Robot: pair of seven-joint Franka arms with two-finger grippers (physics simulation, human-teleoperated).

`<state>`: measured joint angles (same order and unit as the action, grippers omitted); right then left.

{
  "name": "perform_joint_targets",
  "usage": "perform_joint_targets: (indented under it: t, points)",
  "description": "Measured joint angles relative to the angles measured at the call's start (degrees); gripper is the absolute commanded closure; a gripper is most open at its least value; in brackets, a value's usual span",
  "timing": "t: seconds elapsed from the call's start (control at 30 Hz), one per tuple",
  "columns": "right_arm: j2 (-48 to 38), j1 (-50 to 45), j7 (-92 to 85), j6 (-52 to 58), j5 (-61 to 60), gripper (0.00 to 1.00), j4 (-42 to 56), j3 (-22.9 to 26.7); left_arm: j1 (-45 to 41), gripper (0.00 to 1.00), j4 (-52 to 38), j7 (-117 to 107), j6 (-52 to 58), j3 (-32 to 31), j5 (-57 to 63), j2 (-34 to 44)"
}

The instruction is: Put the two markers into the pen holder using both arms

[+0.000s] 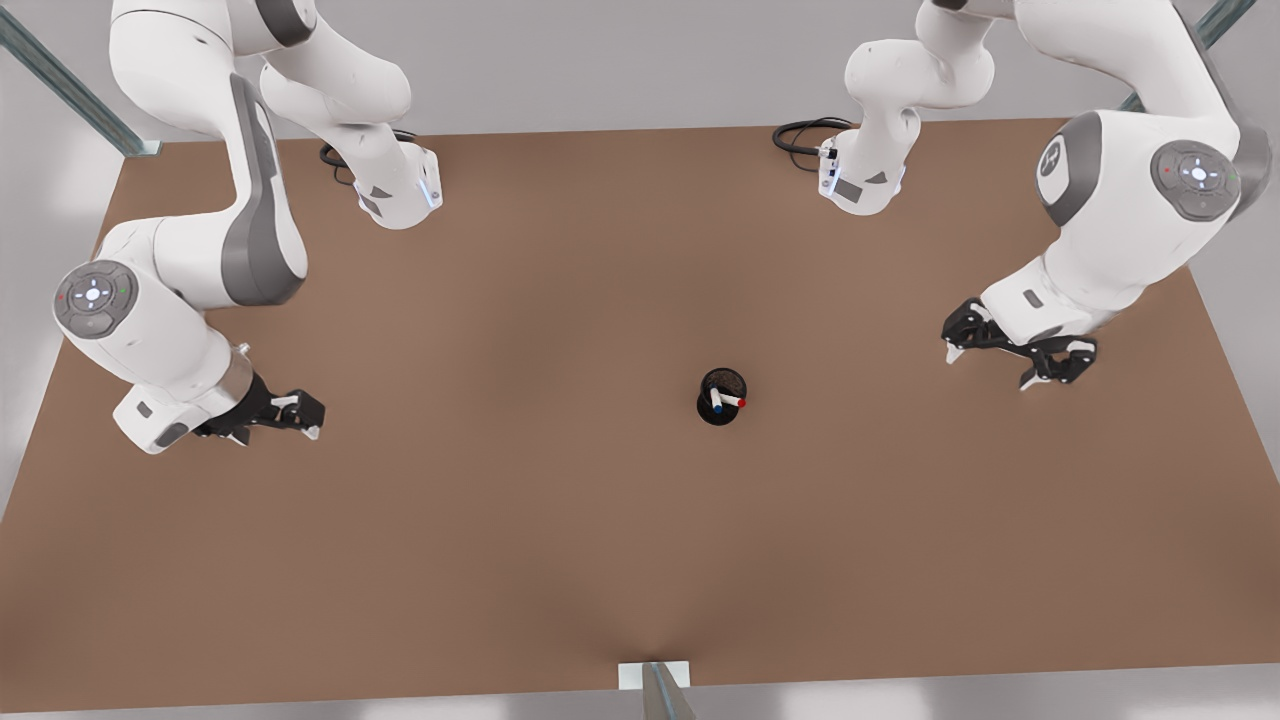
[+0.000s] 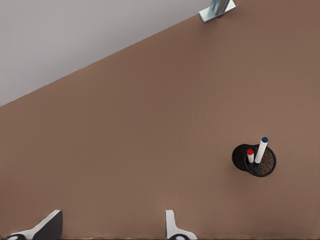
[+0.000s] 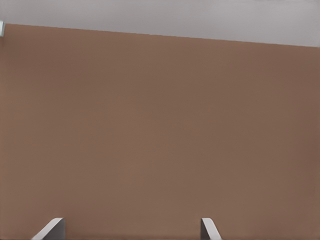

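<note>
Both markers stand inside the pen holder (image 1: 722,396) near the table's (image 1: 560,560) middle: the red-capped marker (image 1: 733,402) and the blue-capped marker (image 1: 716,402). So the task looks finished. The left gripper (image 2: 112,227) and the right gripper (image 3: 131,229) both have fingers spread and hold nothing, well apart from the holder.

You are looking down on a wide, flat brown bench (image 1: 560,520) with a matte, even surface. Two coiled black cables (image 1: 805,135) lie at its far edge. Grey metal frame struts (image 1: 70,90) stand at the corners, and a small pale bracket (image 1: 655,675), probably a strut foot, sits at the near edge.
</note>
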<state>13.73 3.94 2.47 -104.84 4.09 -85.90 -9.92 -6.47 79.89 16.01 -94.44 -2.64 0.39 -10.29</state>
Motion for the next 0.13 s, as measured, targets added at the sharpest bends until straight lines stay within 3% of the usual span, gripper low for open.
perform_joint_targets:
  t: [0.13]
  points:
    - [0.0,0.1,-1.0,0.1,0.0,0.0,0.0,0.0,0.3,0.0,0.1,-3.1,3.7,0.0,0.9,-0.9]
